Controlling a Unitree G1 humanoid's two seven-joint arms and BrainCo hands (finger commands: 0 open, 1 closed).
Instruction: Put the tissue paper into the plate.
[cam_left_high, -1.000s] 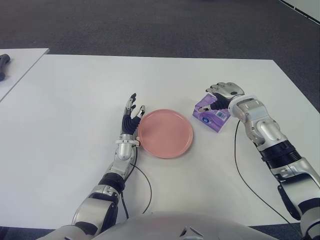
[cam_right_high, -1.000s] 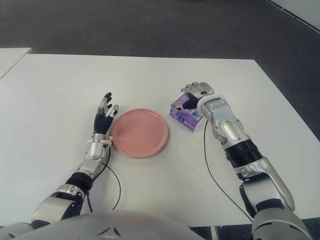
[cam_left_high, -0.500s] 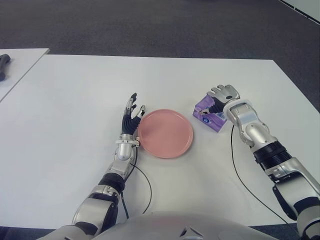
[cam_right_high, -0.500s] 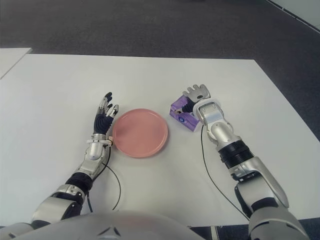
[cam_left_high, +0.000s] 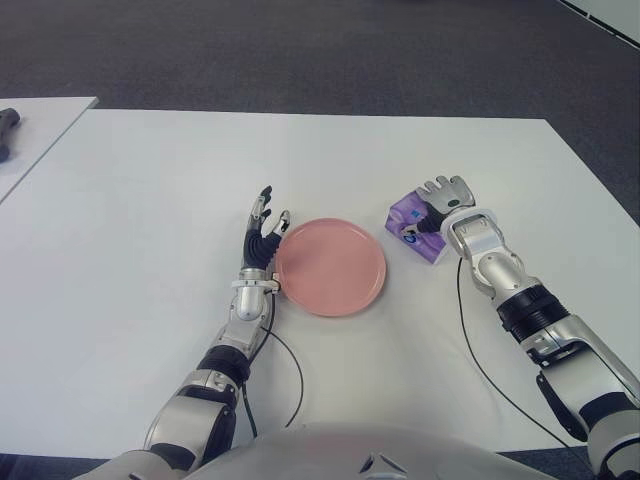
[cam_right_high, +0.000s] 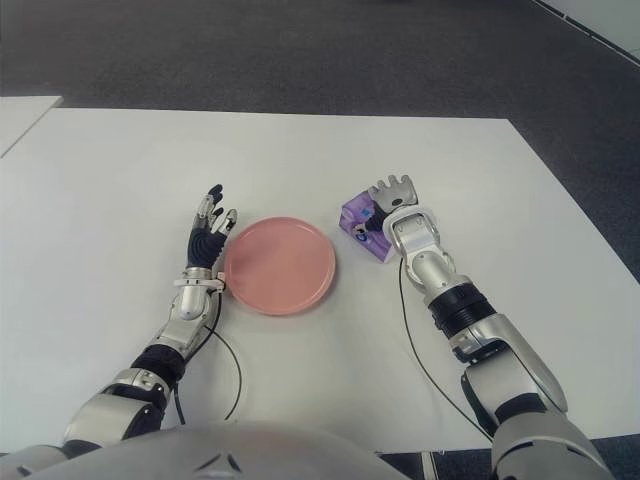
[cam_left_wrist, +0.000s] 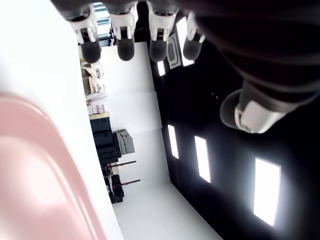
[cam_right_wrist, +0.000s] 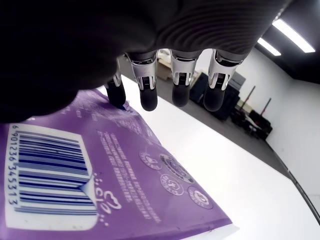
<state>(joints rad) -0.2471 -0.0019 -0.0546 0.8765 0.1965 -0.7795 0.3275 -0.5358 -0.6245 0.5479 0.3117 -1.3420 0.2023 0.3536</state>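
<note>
Left eye view: right robot hand (cam_left_high: 447, 200), fingers spread, over tissue paper (cam_left_high: 415, 226) right of plate (cam_left_high: 330, 266); left robot hand (cam_left_high: 262, 237) open at its left rim.

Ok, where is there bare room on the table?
Bare white table beyond the pink plate, and left of the left hand. The plate itself is empty. Crowded only at its right, where the right hand covers the tissue pack.

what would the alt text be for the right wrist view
The right hand hangs close over a purple tissue pack with a barcode, fingers extended past its far edge, not closed on it. The pack lies on a white table.
</note>
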